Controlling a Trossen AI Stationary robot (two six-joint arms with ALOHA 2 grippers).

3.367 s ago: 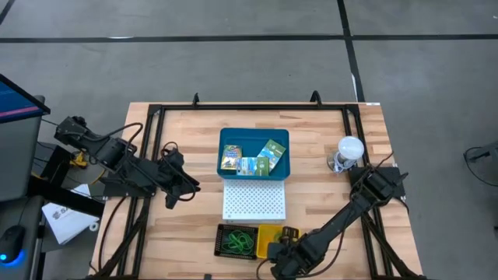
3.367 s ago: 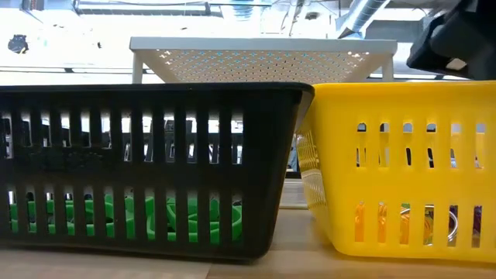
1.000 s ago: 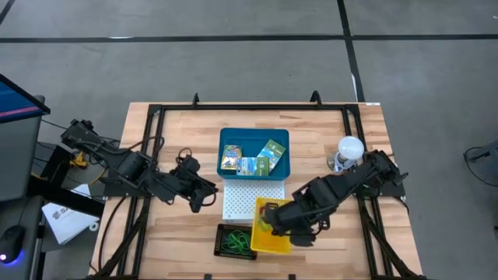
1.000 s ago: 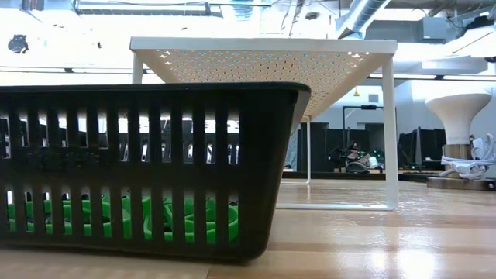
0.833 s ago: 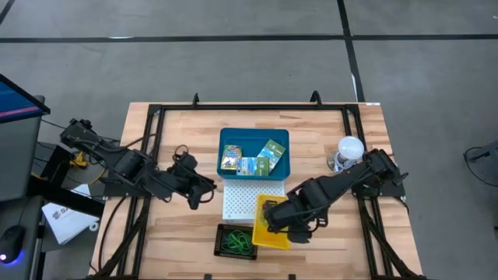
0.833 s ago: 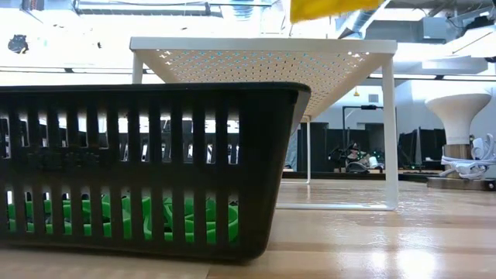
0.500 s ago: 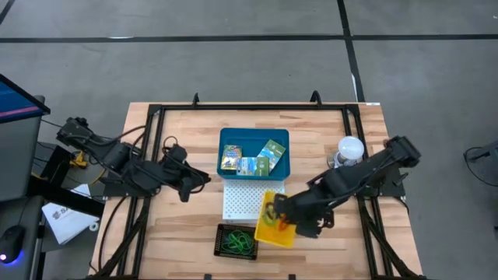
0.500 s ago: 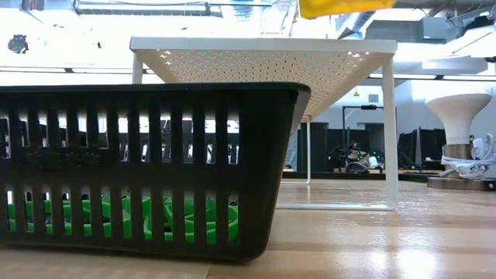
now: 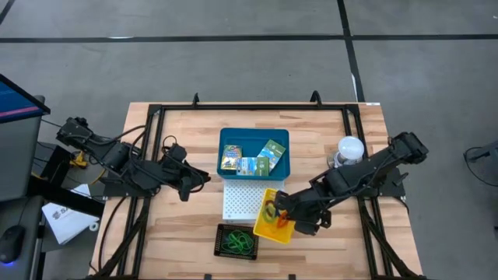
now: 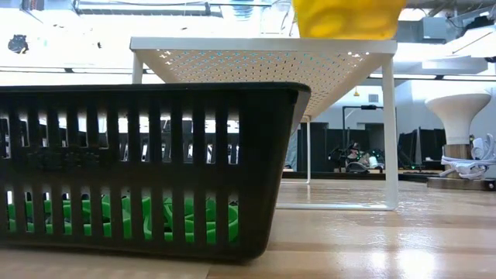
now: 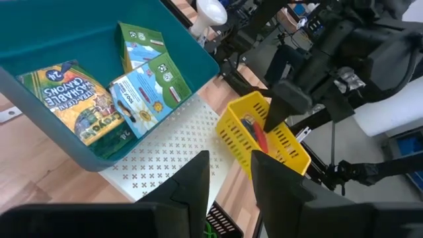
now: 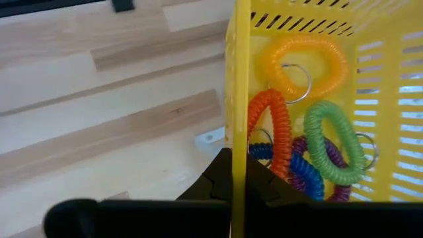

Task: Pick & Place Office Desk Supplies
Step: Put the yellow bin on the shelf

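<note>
My right gripper [image 9: 290,218] is shut on a yellow slotted basket [image 9: 272,215] over the near right corner of the white perforated board [image 9: 249,198]. The basket holds orange, green, blue, purple and yellow coil loops [image 12: 310,145]. In the low view its underside [image 10: 349,19] shows right at the board's top [image 10: 256,44]; I cannot tell whether they touch. My left gripper [image 9: 198,179] is open and empty, left of the blue bin [image 9: 226,140], which holds printed packets [image 11: 142,89]. A black basket [image 9: 236,241] holds green loops. My right gripper pinches the yellow basket's side wall at its rim [image 12: 238,132], one finger inside the basket and one outside. The fingers come from the table's right. The basket sits turned askew to the board's edges.
A white bulb-like object [image 9: 350,148] stands at the table's right. A black frame [image 9: 156,109] runs around the tabletop. Bare wood lies to the left and right of the board.
My right gripper has carried the yellow basket a little toward the far edge, over the board's near right corner, and turned it askew; in the low view its underside has risen to the board's top. My left gripper has barely moved.
</note>
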